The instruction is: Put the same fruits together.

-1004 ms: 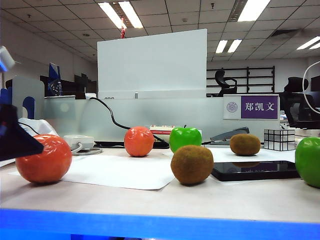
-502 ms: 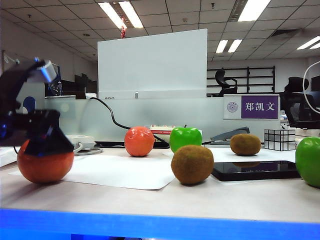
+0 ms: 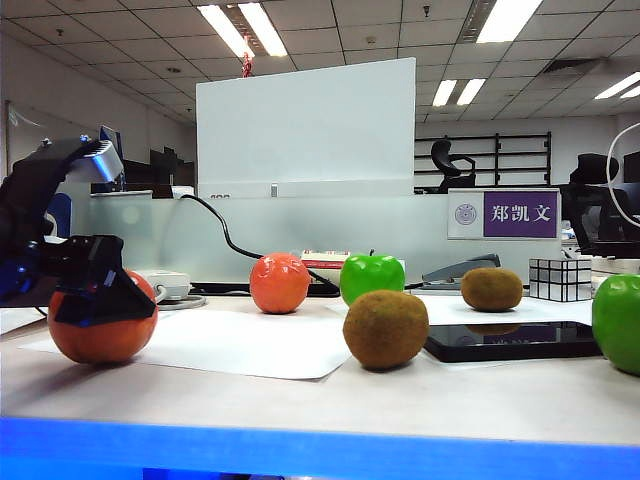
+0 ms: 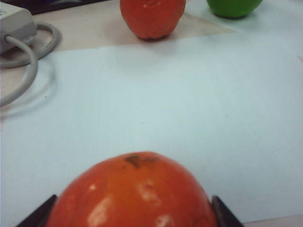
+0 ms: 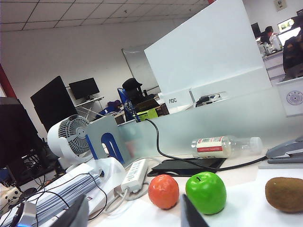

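Risk: left gripper [image 3: 100, 300] straddled near orange fruit [image 3: 98, 322] at sheet's left edge, jaws clenched on it; glossy skin might squirt out. Right gripper [image 5: 135, 210] gaped, empty, raised.

I note: mirror cube [image 3: 559, 279] at table [image 3: 330, 400] right rear; black phone [image 3: 510, 341] flat nearby; white paper sheet [image 3: 240, 345] left of phone.

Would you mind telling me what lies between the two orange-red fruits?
Only bare white paper, seen in the left wrist view, between the near fruit in the left gripper and the far one.
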Available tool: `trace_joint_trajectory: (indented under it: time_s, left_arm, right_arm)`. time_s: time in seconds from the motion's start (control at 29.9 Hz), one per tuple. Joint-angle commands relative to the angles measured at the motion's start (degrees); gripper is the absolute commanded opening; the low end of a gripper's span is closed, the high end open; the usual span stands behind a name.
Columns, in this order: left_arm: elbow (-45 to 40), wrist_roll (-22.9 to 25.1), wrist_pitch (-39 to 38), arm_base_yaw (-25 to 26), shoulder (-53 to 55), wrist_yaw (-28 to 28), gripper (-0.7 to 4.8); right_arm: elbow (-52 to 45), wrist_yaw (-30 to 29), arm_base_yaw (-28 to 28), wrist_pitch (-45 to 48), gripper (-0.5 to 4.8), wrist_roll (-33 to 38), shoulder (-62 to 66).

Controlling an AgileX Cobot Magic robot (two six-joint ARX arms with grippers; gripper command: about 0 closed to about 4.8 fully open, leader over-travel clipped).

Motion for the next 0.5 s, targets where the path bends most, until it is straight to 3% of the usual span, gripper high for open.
trace_joint_trajectory:
  time_s: [0.03,0.27,0.5]
  left_arm:
    - [0.1,0.4,-2.8,0.0,0.4,-1.9,-0.06]
    - [5.4,2.7,-2.7,0.0,1.4,-0.7,-0.06]
    - [17.3,3.9,-2.7,0.0,12.4,1.8,-0.06]
  right_arm:
    - [0.4,0.2,0.0,1.2,2.52,-0.4,-0.1]
    - [0.4,0.1,0.0,1.1,2.52,-0.4,-0.1]
    - [0.4,-0.1,0.0,1.2,2.52,-0.4,-0.1]
